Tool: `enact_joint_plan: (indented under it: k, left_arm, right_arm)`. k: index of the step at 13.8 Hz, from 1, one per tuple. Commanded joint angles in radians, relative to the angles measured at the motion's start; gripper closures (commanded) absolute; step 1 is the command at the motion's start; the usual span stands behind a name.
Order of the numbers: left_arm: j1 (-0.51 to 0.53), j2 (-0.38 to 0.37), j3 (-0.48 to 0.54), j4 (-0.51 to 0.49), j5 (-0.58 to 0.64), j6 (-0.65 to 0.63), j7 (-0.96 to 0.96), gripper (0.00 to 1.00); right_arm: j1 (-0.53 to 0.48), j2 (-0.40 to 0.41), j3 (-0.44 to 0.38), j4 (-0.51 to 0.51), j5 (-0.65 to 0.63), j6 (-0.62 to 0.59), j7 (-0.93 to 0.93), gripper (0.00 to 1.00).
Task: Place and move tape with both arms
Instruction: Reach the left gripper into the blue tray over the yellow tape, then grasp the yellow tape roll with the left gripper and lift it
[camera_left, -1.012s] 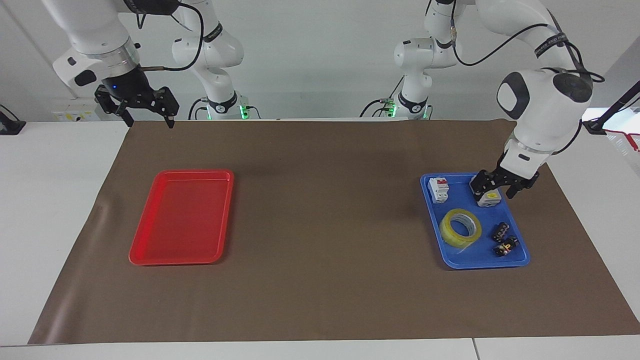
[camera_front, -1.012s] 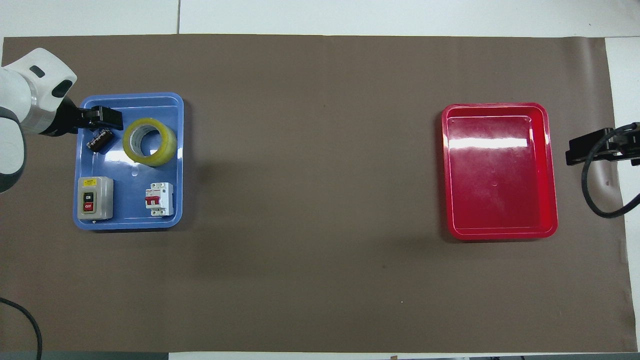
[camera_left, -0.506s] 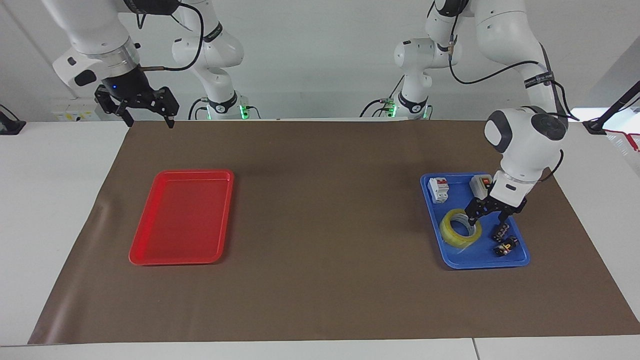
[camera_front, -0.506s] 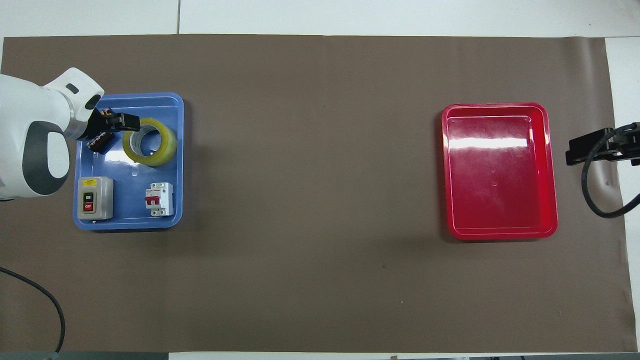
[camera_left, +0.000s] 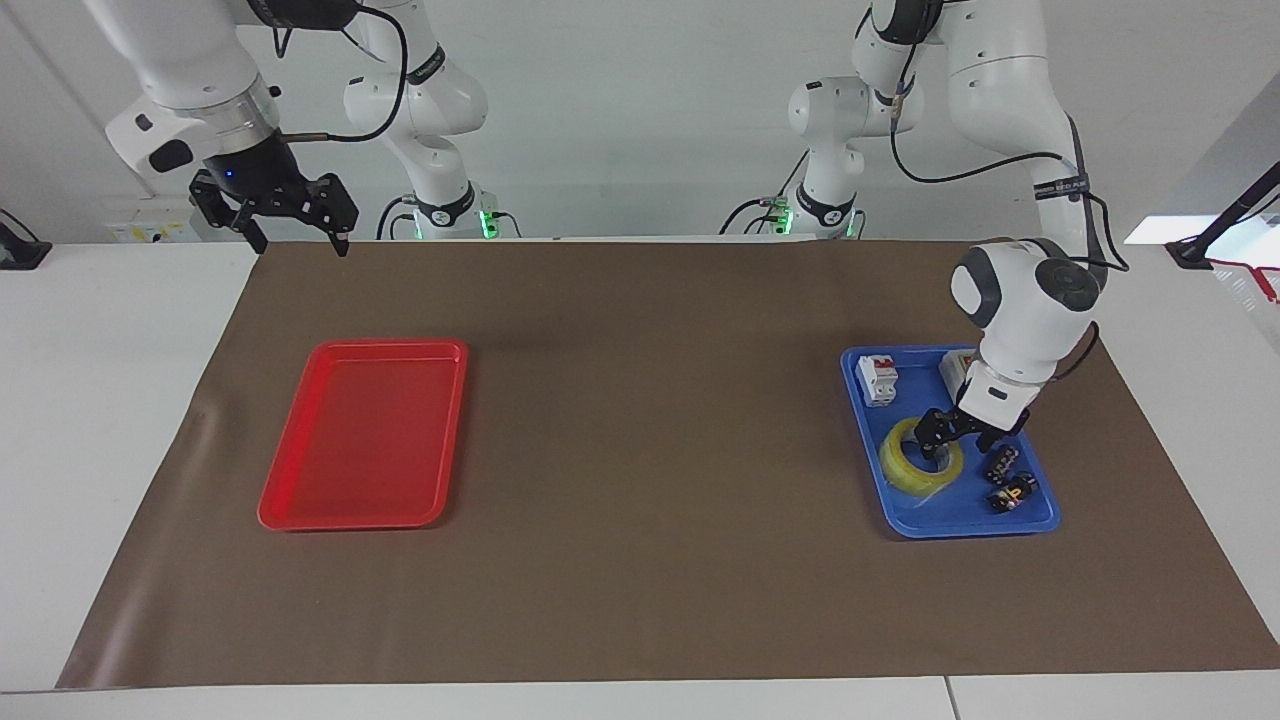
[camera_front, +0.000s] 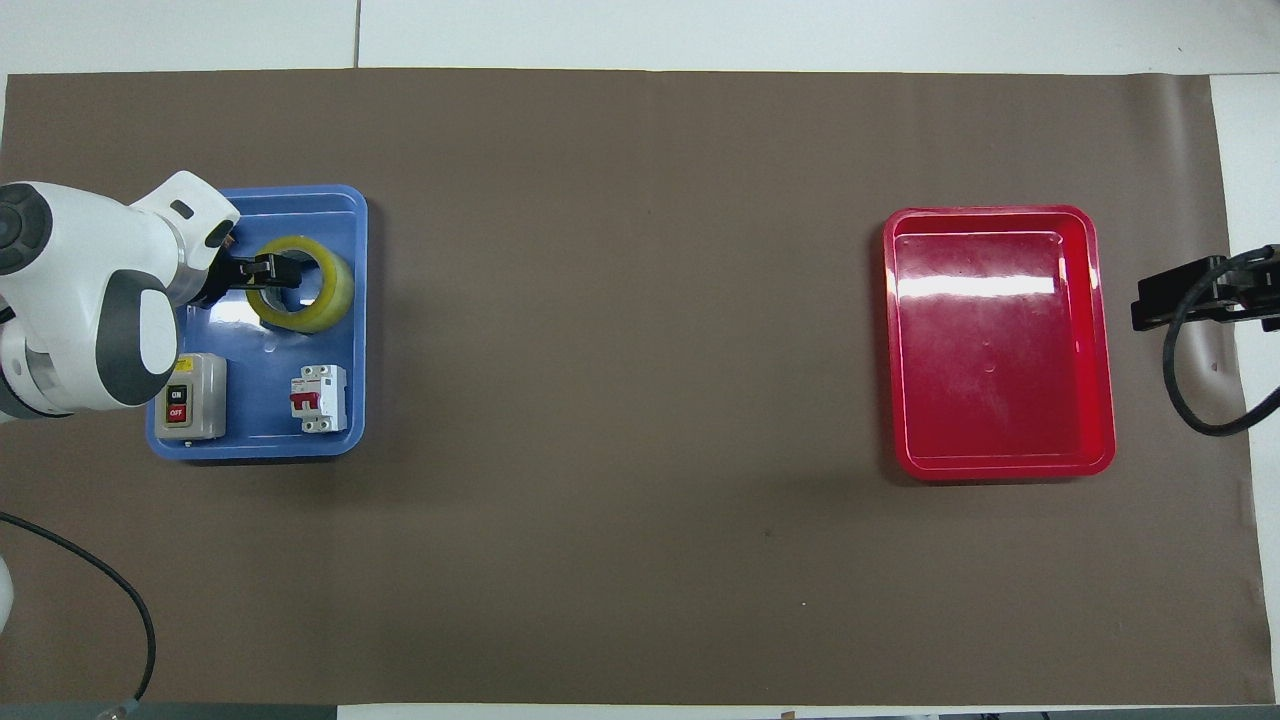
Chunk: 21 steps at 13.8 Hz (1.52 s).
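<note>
- Left gripper (camera_left: 948, 436) is down at the tape roll (camera_left: 915, 465) in the blue tray (camera_left: 905, 520); its jaws are wide open and not yet holding it.
- Risk: a finger catching the roll's wall would tip it.
- Right gripper (camera_left: 290, 218) waits, open, over the mat's edge.

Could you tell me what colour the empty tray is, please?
Red tray; the overhead view shows it best.
</note>
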Motion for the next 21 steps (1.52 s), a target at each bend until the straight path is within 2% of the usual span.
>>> enact_joint_plan:
  k: [1, 2, 3, 7, 12, 17, 21]
  left_arm:
    - [-0.004, -0.012, 0.005, -0.034, -0.018, 0.036, 0.006, 0.47]
    - [-0.005, -0.012, 0.005, -0.033, -0.018, 0.035, 0.003, 0.80]
    - [-0.007, -0.012, 0.005, -0.030, -0.018, 0.035, 0.001, 1.00]
    - [-0.002, -0.038, 0.005, 0.008, -0.018, -0.003, -0.002, 1.00]
    - [-0.039, -0.075, 0.003, 0.212, -0.018, -0.337, -0.087, 1.00]
    - [-0.244, -0.087, 0.005, 0.210, -0.008, -0.337, -0.411, 1.00]
    - [-0.427, -0.076, 0.005, 0.185, -0.008, -0.277, -0.661, 1.00]
  right_arm:
    - [-0.013, -0.013, 0.007, -0.018, 0.004, 0.018, 0.003, 0.00]
    - [-0.013, -0.013, 0.007, -0.018, 0.004, 0.018, 0.003, 0.00]
    - [-0.013, -0.013, 0.007, -0.018, 0.004, 0.018, 0.003, 0.00]
    - [-0.013, -0.013, 0.007, -0.018, 0.004, 0.018, 0.003, 0.00]
    - [-0.013, -0.013, 0.007, -0.019, 0.004, 0.018, 0.003, 0.00]
    - [-0.013, -0.011, 0.007, -0.019, 0.004, 0.018, 0.003, 0.00]
    - [-0.013, -0.013, 0.007, -0.019, 0.004, 0.018, 0.003, 0.00]
